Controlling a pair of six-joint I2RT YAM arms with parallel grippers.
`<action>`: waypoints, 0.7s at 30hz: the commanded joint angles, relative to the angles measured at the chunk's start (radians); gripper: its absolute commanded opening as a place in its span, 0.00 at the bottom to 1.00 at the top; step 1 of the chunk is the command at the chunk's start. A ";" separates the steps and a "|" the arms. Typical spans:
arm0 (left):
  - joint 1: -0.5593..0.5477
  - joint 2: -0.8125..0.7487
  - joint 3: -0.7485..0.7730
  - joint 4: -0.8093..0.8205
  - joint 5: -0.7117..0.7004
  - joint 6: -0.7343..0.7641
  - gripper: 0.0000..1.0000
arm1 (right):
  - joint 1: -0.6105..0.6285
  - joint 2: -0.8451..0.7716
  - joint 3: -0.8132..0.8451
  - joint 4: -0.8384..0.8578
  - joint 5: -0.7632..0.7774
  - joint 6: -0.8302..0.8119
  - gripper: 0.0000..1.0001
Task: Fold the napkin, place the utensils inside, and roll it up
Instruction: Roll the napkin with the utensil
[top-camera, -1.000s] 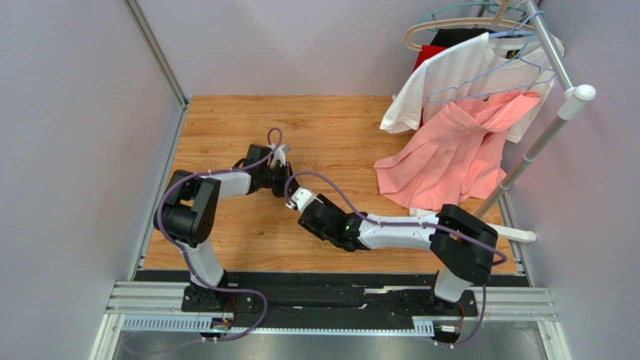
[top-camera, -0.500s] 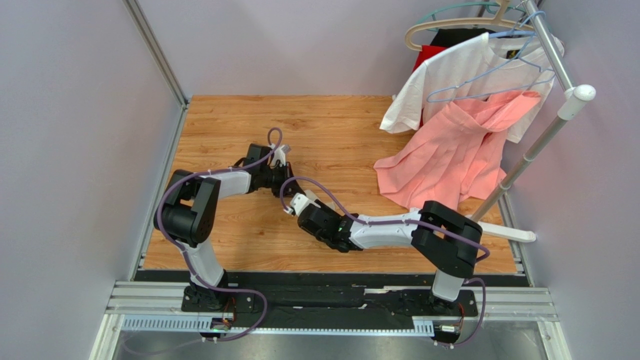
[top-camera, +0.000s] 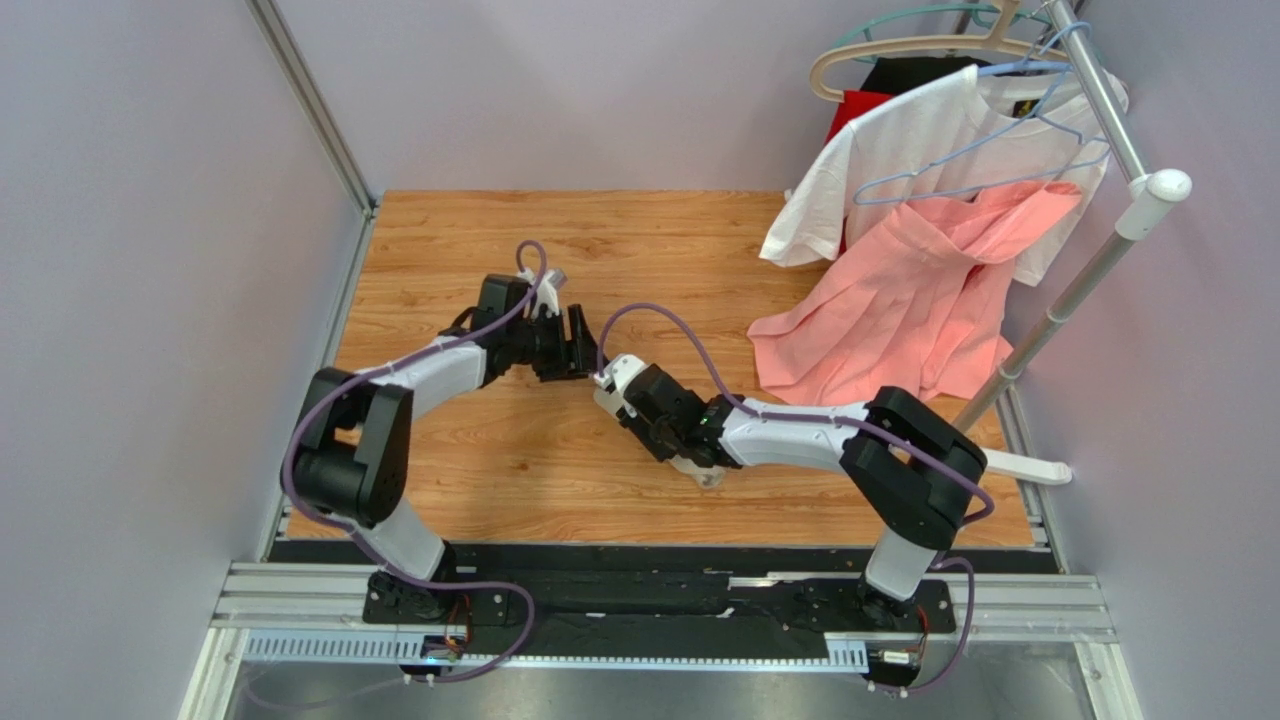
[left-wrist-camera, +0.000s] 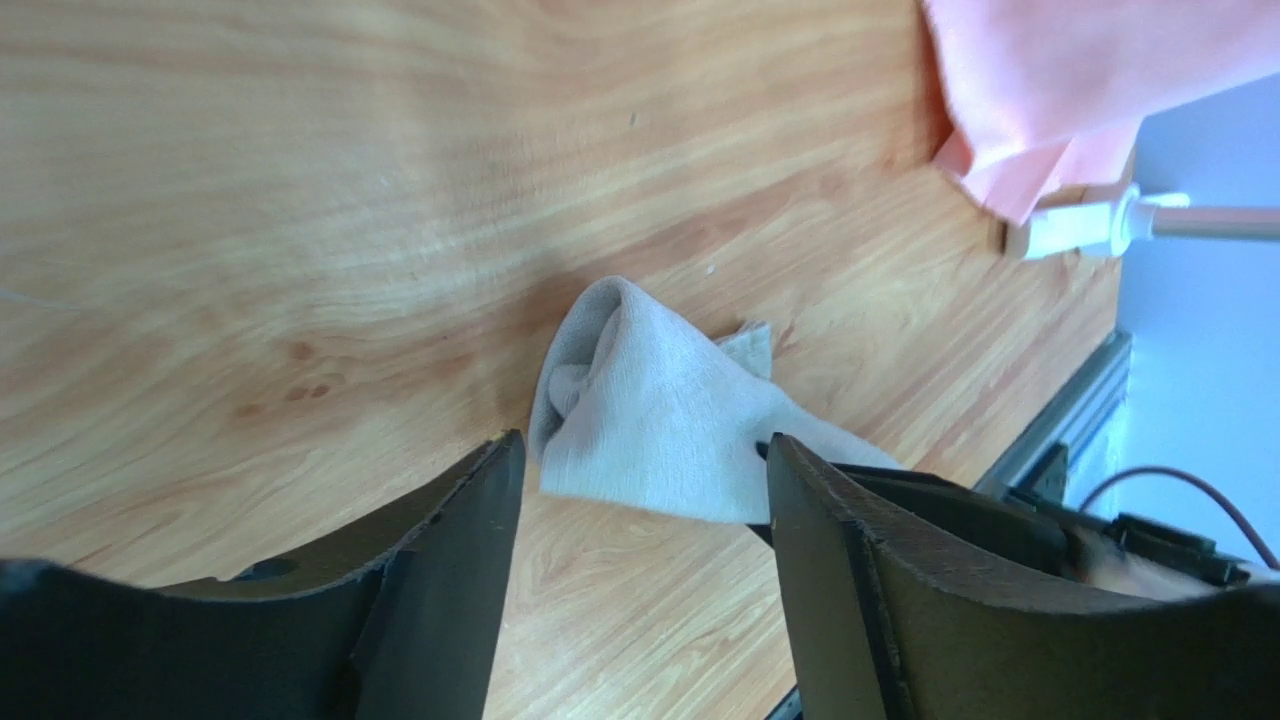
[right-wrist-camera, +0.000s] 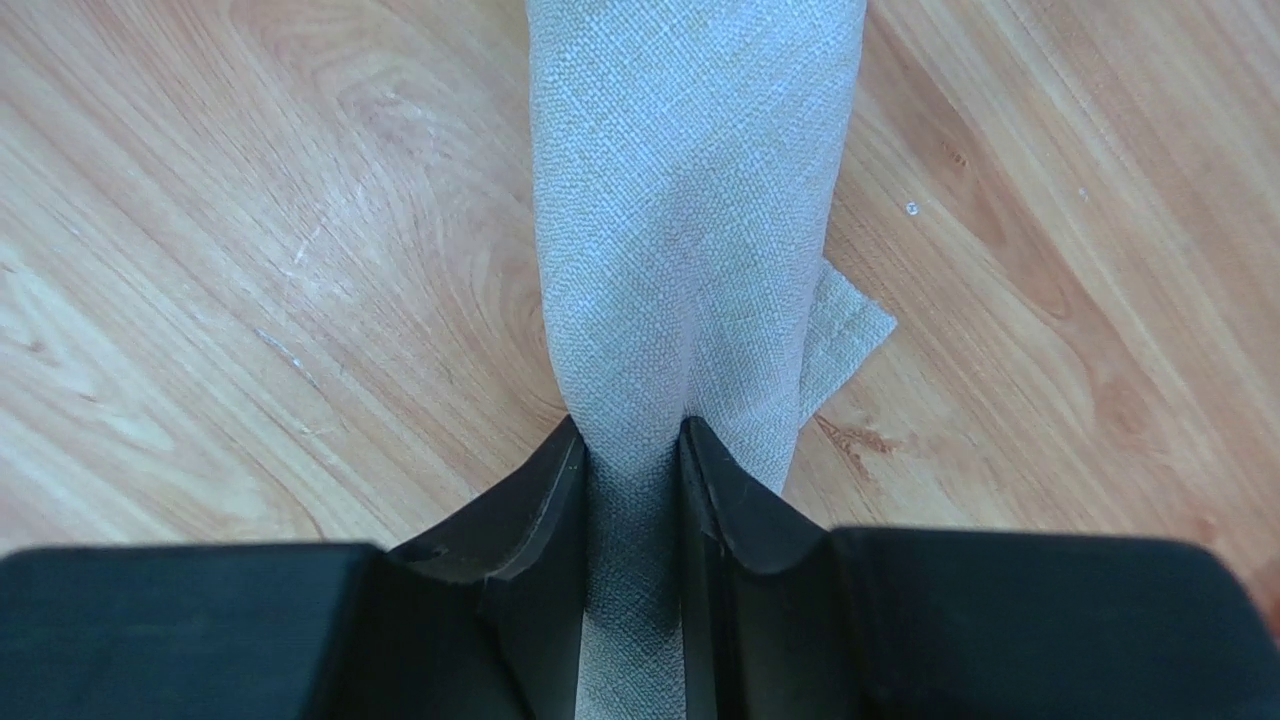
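The napkin (right-wrist-camera: 684, 195) is a beige roll lying on the wooden table (right-wrist-camera: 226, 225), with a loose corner sticking out on its right side. My right gripper (right-wrist-camera: 631, 458) is shut on the roll, which is pinched narrow between its black fingers. In the left wrist view the napkin (left-wrist-camera: 661, 413) lies just ahead of my left gripper (left-wrist-camera: 646, 450), which is open with nothing between its fingers. From above, only a small tan bit of the napkin (top-camera: 703, 474) shows under the right arm. The utensils are hidden in every view.
A salmon-pink garment (top-camera: 902, 308) and a white T-shirt (top-camera: 917, 143) hang from a rack at the back right, and the pink one drapes onto the table. The rack's white foot (top-camera: 1037, 468) lies near the right edge. Grey walls close in left and back.
My left gripper has opened and shifted a little away from me. My right gripper has closed on the napkin roll and moved down a little.
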 joint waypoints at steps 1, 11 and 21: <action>0.029 -0.147 -0.003 -0.038 -0.098 0.009 0.70 | -0.080 -0.061 -0.009 -0.004 -0.250 0.117 0.22; 0.034 -0.198 -0.060 -0.004 -0.038 0.005 0.70 | -0.264 -0.073 -0.092 0.143 -0.558 0.264 0.20; 0.034 -0.166 -0.152 0.163 0.032 -0.031 0.70 | -0.360 -0.067 -0.150 0.319 -0.729 0.396 0.19</action>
